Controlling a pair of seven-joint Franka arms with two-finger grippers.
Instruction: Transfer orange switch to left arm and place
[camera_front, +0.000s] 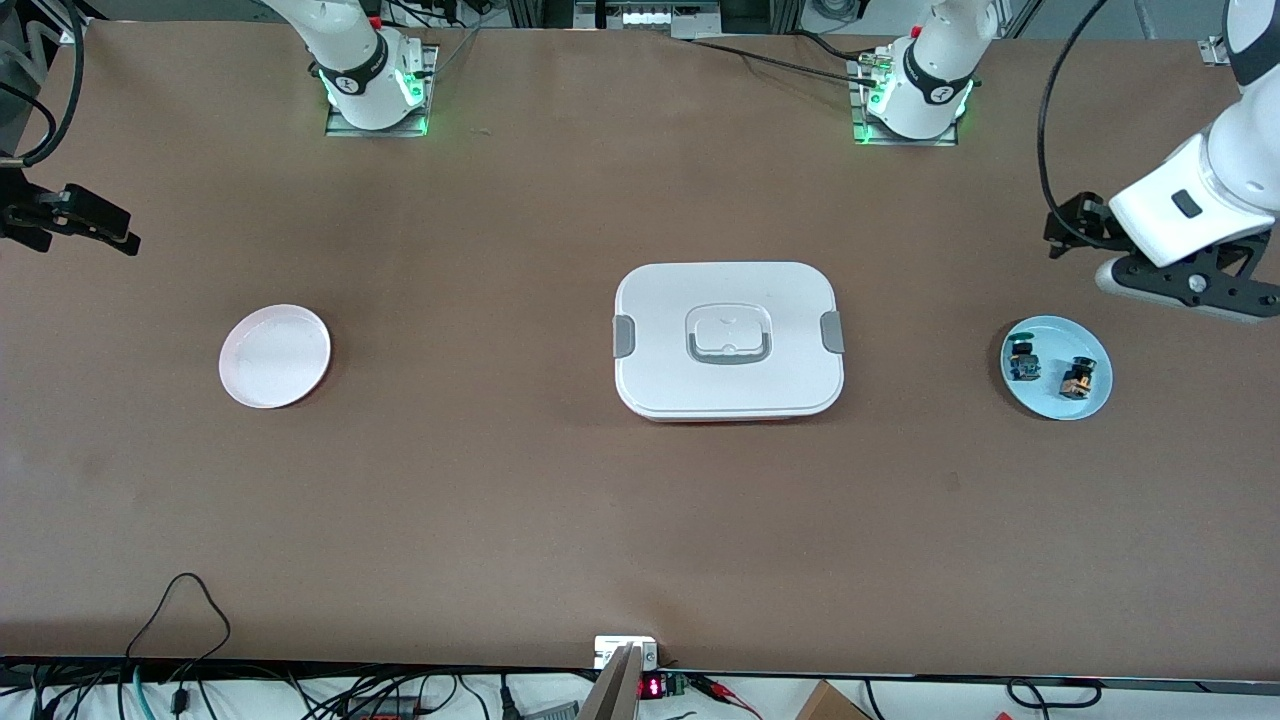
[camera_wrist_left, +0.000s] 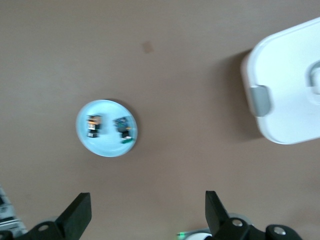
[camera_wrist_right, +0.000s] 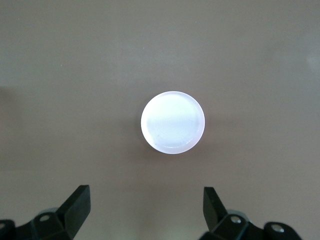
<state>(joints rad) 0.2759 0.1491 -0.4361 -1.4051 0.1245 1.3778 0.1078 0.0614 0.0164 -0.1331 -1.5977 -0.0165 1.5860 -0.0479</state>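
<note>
The orange switch (camera_front: 1078, 377) lies on a light blue plate (camera_front: 1056, 398) toward the left arm's end of the table, beside a green-capped blue switch (camera_front: 1022, 360). The left wrist view shows the orange switch (camera_wrist_left: 93, 125) and the green-capped switch (camera_wrist_left: 124, 129) on the plate (camera_wrist_left: 106, 147). My left gripper (camera_front: 1190, 283) hangs over the table close beside that plate; in its wrist view (camera_wrist_left: 148, 210) it is open and empty. My right gripper (camera_front: 70, 213) hovers at the right arm's end; in its wrist view (camera_wrist_right: 146, 200) it is open and empty. The white box (camera_front: 728, 340) sits mid-table.
A pale pink round plate (camera_front: 274, 355) lies empty toward the right arm's end and shows in the right wrist view (camera_wrist_right: 172, 122). The box's grey clip and corner show in the left wrist view (camera_wrist_left: 287, 85). Cables lie along the table's edge nearest the front camera.
</note>
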